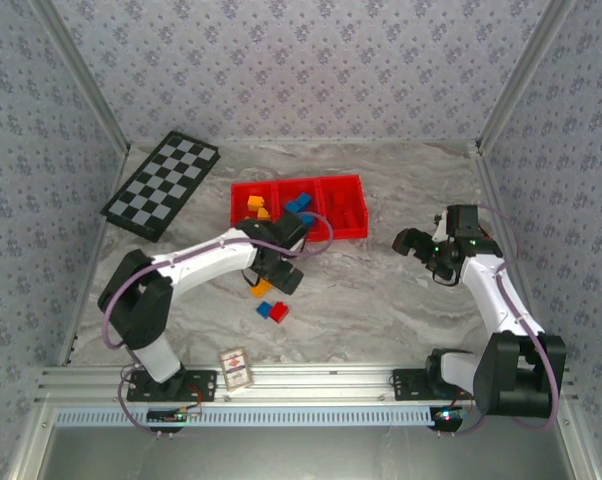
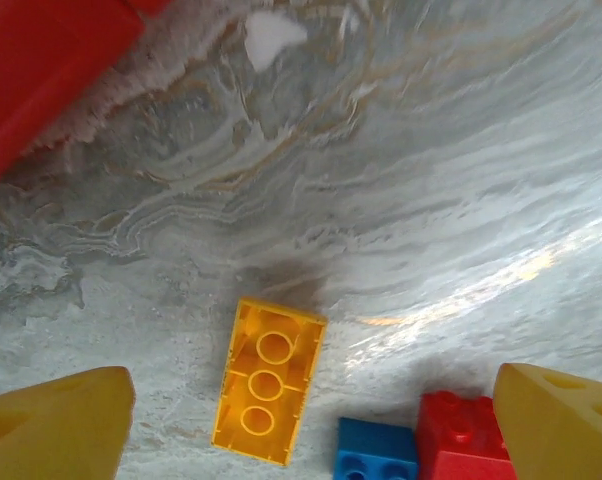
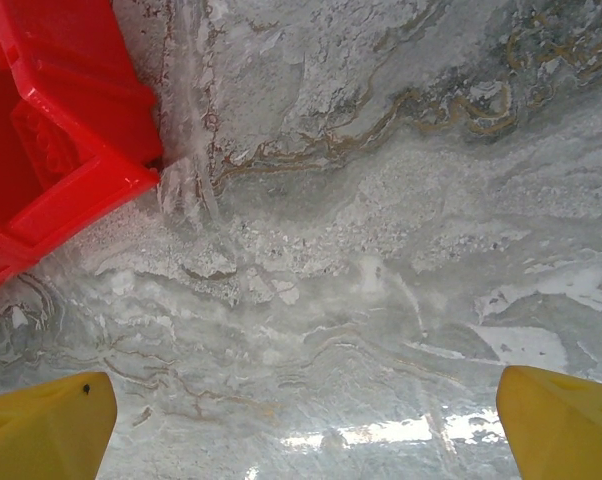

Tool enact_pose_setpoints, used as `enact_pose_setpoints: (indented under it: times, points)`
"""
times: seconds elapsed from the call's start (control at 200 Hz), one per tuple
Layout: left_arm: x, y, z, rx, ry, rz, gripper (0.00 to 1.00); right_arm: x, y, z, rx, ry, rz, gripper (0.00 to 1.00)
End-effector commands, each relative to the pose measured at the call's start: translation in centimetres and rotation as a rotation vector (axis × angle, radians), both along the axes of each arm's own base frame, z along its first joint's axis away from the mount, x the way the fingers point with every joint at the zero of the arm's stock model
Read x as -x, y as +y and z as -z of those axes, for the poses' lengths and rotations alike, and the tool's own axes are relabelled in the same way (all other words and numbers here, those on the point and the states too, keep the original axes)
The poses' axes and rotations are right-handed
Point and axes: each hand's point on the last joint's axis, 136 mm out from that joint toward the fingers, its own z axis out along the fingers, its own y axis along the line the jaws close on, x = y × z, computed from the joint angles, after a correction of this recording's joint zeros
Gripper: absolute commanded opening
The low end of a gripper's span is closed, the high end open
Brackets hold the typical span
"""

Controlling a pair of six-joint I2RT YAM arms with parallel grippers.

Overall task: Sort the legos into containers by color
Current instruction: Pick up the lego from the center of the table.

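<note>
Now I am looking through the left wrist camera. The left tool (image 2: 309,425) is hanging released, and its yellow fingers (image 2: 56,425) are standing wide apart with nothing gripped between them. Below it the yellow brick (image 2: 268,381) is lying flat on the bench (image 2: 431,200), and it seems that its hollow side with three round tubes is facing up. Just beside it the blue brick (image 2: 376,452) and the red brick (image 2: 461,435) are touching each other, studs up.

I am judging these legos as very light, stiff and smooth, so they are probably slipping easily on this glossy, marble-patterned surface. I am planning to take the yellow one across its two long flat walls, near the middle, so that it is not turning in the grip.

The containers (image 1: 235,205) are three compartments of one shallow red plastic tray. They are holding yellow pieces on the left, blue in the middle and red on the right.

The right tool (image 3: 306,425) is also released, hovering over bare bench near the tray corner (image 3: 61,150).
</note>
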Motion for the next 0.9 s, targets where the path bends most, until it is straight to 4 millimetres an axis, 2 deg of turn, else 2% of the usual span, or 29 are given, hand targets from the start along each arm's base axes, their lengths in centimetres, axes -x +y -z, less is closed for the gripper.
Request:
enact_pose_setpoints:
  times: [0.0,0.19,0.29,0.415,0.535,0.9]
  points:
    - [0.1,1.0,0.5,-0.078,0.030,0.000,1.00,0.2,0.1,-0.8,0.001,-0.011,0.008,1.00]
    - [0.3,1.3,1.9,-0.117,0.065,0.018,0.97,0.2,0.0,-0.9,0.004,-0.013,0.009,1.00]
    - [0.3,1.6,2.6,-0.110,0.088,0.006,0.90,0.2,0.1,-0.9,0.004,-0.011,0.008,1.00]
    - [0.1,2.2,3.2,-0.085,0.116,-0.043,0.77,0.2,0.1,-0.7,0.006,-0.006,0.008,1.00]
    - [-0.1,2.9,3.6,-0.073,0.133,-0.075,0.71,0.1,0.0,-0.7,0.009,-0.006,0.008,1.00]
    - [0.4,3.0,5.4,-0.077,0.181,-0.095,0.63,0.1,0.1,-0.4,0.010,0.003,0.010,1.00]
